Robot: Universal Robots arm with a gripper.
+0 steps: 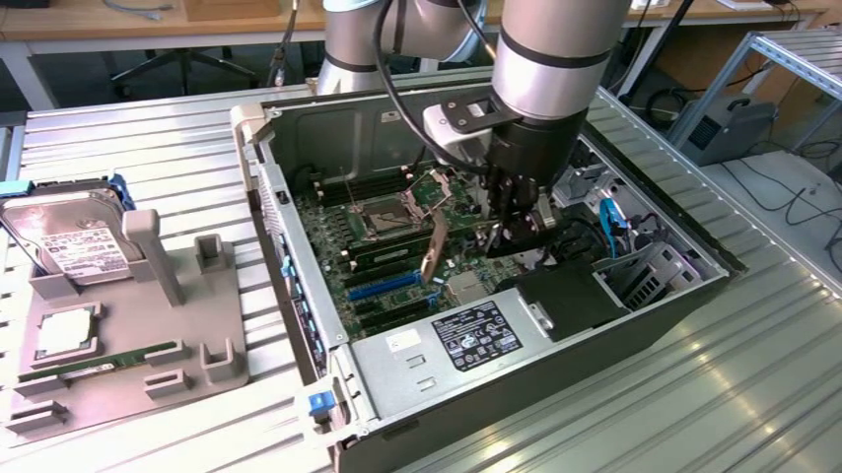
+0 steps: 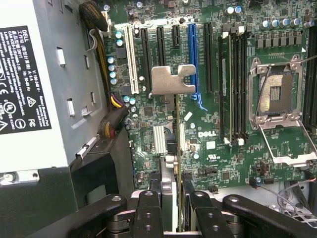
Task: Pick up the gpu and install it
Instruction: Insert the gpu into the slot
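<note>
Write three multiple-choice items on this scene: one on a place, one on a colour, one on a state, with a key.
1. Where is the gpu?
A. On the grey tray
B. Inside the open case, above the motherboard
C. On the power supply

2. What colour is the long slot beside the gpu's bracket?
A. Blue
B. Red
C. Yellow

3. What is the state of the pincer?
A. Open and empty
B. Shut on the hard drive
C. Shut on the gpu

Key:
1 B: the card hangs over the motherboard in the case.
2 A: the slot is plainly blue.
3 C: the fingers clamp the card's edge; the hard drive sits on the tray.
</note>
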